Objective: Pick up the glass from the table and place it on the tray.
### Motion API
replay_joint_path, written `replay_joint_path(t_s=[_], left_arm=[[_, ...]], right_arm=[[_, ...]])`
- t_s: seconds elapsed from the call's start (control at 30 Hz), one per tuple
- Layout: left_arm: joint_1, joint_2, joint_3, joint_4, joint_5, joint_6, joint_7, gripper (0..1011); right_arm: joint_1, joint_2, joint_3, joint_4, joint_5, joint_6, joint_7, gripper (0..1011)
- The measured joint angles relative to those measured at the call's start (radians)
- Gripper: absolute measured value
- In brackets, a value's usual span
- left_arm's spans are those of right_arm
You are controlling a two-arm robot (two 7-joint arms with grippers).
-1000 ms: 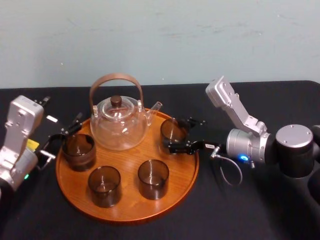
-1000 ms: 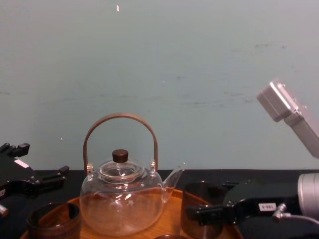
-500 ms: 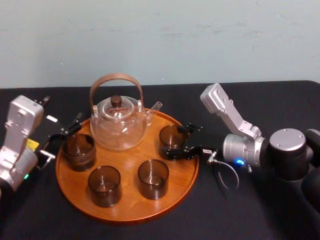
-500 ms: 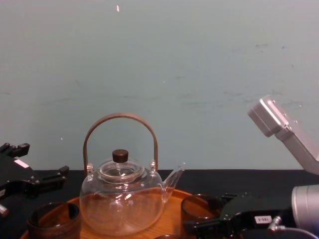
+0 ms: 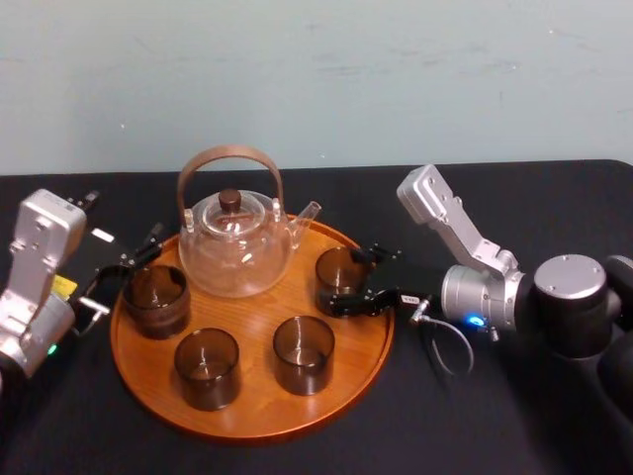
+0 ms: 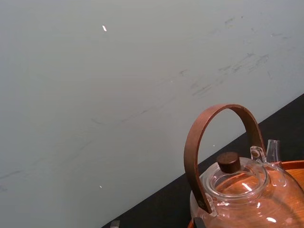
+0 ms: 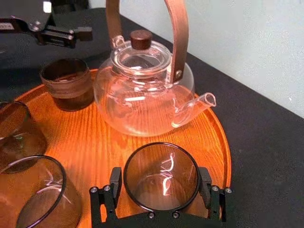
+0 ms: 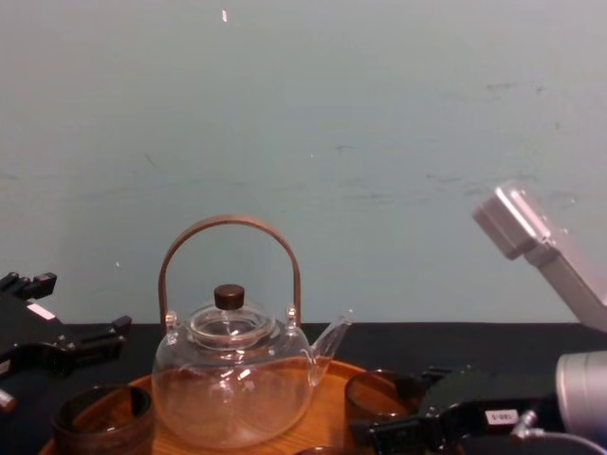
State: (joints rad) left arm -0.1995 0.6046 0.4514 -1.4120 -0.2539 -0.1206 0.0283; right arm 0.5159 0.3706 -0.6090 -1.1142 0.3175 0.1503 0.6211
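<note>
Right pincer (image 5: 344, 282) is open around the glass (image 5: 339, 269) standing on the tray (image 5: 257, 332), while left pincer (image 5: 122, 270) rests spread beside it.

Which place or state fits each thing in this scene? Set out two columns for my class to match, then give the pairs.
Things
1. teapot
2. right tool
3. left tool
4. tray

Places or states
A. open, at the tray's left rim beside a dark cup
B. rests on the black table
C. open around the glass at the tray's right side
D. stands at the back of the tray

Pairs: 1-D, 2-C, 3-A, 4-B
</note>
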Motion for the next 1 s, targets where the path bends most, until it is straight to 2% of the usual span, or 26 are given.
replay_joint_path(t_s=[0.13, 0.37, 0.4, 0.57, 0.8, 1.0], left_arm=[[0.000, 0.000, 0.000, 0.000, 0.000, 0.000, 0.000, 1001], [0.000, 0.000, 0.000, 0.000, 0.000, 0.000, 0.000, 1001], [0.000, 0.000, 0.000, 0.000, 0.000, 0.000, 0.000, 1001], [0.000, 0.000, 0.000, 0.000, 0.000, 0.000, 0.000, 1001], [0.000, 0.000, 0.000, 0.000, 0.000, 0.000, 0.000, 1002], [0.000, 0.000, 0.000, 0.000, 0.000, 0.000, 0.000, 1001]], right_arm=[[-0.021, 0.023, 0.018, -0.043, 0.014, -0.001, 0.003, 1002], [-0.082, 0.086, 0.053, -0.157, 0.039, 0.003, -0.003, 1002], [-0.082, 0.086, 0.053, -0.157, 0.039, 0.003, -0.003, 1002], [-0.130, 0.133, 0.079, -0.230, 0.059, 0.009, -0.019, 1002], [-0.205, 0.196, 0.126, -0.313, 0.090, 0.013, -0.047, 1002], [-0.285, 0.251, 0.183, -0.388, 0.126, 0.001, -0.074, 1002]])
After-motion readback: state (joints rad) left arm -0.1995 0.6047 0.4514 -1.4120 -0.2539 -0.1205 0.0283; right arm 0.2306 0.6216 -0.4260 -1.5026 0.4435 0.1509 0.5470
